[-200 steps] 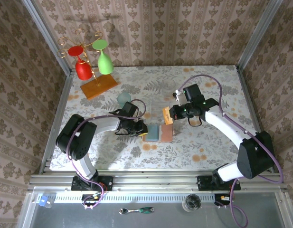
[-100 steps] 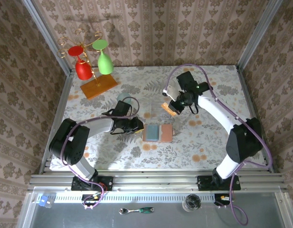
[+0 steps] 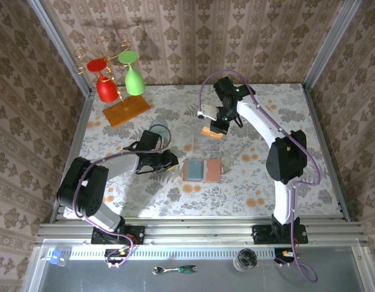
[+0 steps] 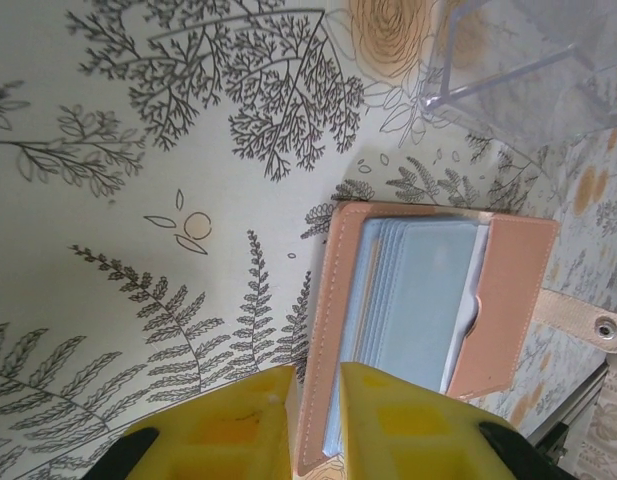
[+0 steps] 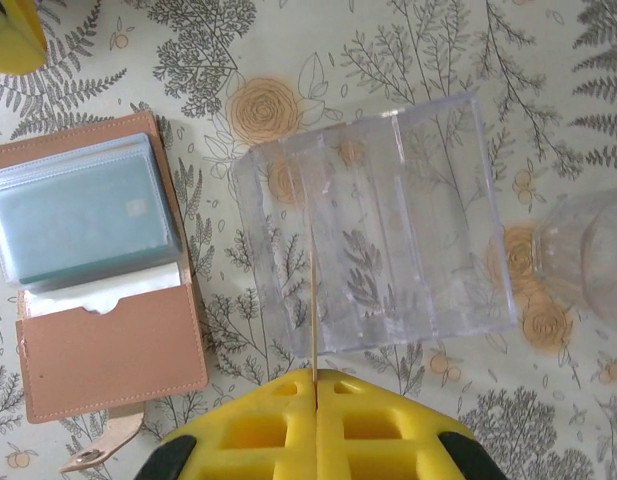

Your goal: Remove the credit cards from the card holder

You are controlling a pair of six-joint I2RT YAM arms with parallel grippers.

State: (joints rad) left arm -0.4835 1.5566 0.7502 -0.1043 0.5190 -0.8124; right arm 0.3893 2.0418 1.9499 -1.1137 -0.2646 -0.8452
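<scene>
1. Small booth, damask wallpaper on three sides, and a table (image 3: 266,182) under a fern-and-flower cloth. A wooden rack (image 3: 126,111) with a red and a green glass stands in the far left corner.
2. The right gripper (image 5: 314,380) is clenched tight on an orange-tan card (image 3: 211,132), held on edge, out over the far middle of the table.
3. Right under that card is a clear plastic box (image 5: 388,250). From the wrist view the card's edge runs parallel to the box's dividers, so my guess is it's lined up to go down into a slot.
4. On the near side of the box, close but not touching, the card holder (image 5: 118,350) lies open and flat. A teal card (image 5: 83,225) sits in its pocketed half, and the plain brown flap is the other half.
5. The left gripper (image 4: 315,385) sits low at the holder's left edge with its jaws a crack apart. Nothing is in them as far as I can tell, and the brown border shows through the gap.
6. The bit that matters: the holder's long axis runs left-right across the table, with the teal card at the end facing the left arm. So the left arm is way nearer. The right one would have to drop its card and travel toward the near edge.
</scene>
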